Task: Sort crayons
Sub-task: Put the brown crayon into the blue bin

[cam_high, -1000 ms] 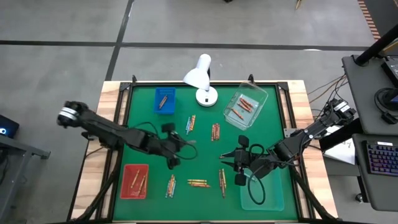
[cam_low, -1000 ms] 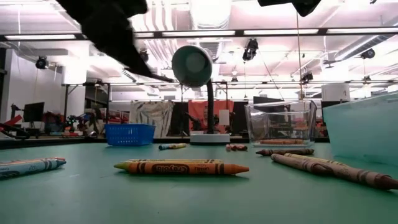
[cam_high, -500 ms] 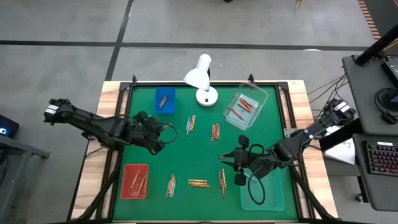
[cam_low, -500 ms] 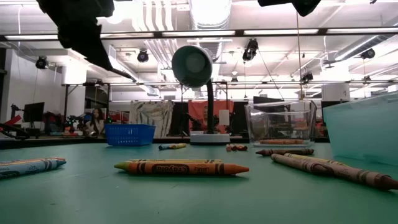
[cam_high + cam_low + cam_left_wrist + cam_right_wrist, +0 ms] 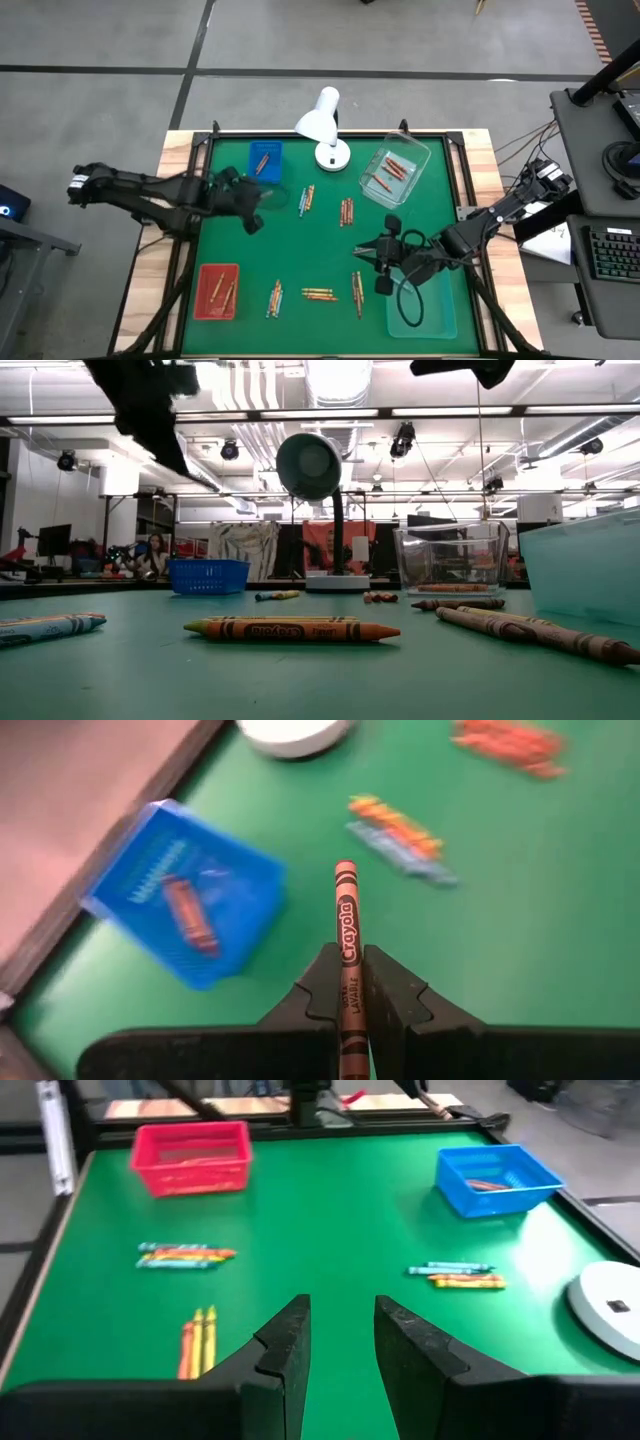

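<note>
Your left gripper (image 5: 345,982) is clamped on a brown crayon (image 5: 346,920), blue tray (image 5: 190,905) just ahead. It's light, stiff, snappable, so grip mid-length. Right gripper (image 5: 340,1342) waits half-open, empty.

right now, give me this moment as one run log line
left gripper: shut on brown crayon, near blue tray | right gripper: open, empty, hovering beside clear bin | loose crayons on table

a robotics lab or workshop: an open hall with exposed ceiling ducts (image 5: 330,380), strip lights (image 5: 455,411) and hanging cables, equipment benches at the back, a person (image 5: 155,552) seated there, a keyboard (image 5: 612,254) beside the green tabletop (image 5: 330,250).
</note>
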Robot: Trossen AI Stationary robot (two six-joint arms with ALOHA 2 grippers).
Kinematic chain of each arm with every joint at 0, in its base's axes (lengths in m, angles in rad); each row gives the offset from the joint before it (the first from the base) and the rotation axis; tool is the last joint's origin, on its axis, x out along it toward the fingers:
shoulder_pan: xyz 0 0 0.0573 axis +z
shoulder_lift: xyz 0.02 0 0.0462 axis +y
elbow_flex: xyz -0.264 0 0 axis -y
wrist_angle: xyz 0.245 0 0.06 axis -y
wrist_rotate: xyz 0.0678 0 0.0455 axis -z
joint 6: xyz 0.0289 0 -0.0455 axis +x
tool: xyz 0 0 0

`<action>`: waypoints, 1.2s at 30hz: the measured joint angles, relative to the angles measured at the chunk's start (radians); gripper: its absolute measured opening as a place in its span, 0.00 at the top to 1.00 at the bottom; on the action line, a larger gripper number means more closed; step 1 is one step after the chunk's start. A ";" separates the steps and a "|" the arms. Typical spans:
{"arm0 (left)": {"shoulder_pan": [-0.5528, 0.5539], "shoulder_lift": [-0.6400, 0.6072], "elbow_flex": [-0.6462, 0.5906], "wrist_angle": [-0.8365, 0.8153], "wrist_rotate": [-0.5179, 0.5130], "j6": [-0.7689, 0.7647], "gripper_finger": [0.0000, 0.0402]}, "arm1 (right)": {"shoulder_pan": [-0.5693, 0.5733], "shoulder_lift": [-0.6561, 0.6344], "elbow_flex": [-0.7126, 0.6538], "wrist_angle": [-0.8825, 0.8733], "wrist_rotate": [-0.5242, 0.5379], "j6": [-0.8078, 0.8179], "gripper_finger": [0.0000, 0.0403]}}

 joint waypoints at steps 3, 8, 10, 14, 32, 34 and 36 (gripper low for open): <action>0.126 0.000 -0.021 0.000 0.006 0.076 1.00 | -0.021 0.000 0.000 0.000 0.020 0.002 0.75; 0.342 0.019 -0.047 0.040 0.034 0.195 1.00 | -0.094 0.000 0.000 -0.001 0.020 -0.050 0.75; 0.425 0.033 -0.055 0.094 0.082 0.265 1.00 | -0.132 0.000 0.000 -0.004 0.020 -0.073 0.75; 0.579 0.085 -0.067 0.216 0.259 0.418 1.00 | -0.209 0.000 0.000 -0.016 -0.011 -0.130 0.75; 0.821 0.317 -0.068 0.362 0.434 0.513 0.93 | -0.464 -0.002 0.000 -0.115 -0.226 -0.133 0.75; 0.821 0.319 -0.068 0.381 0.434 0.520 0.89 | -0.463 -0.002 0.000 -0.114 -0.228 -0.125 0.75; 0.821 0.318 -0.068 0.383 0.434 0.526 0.85 | -0.460 -0.002 0.000 -0.114 -0.228 -0.107 0.75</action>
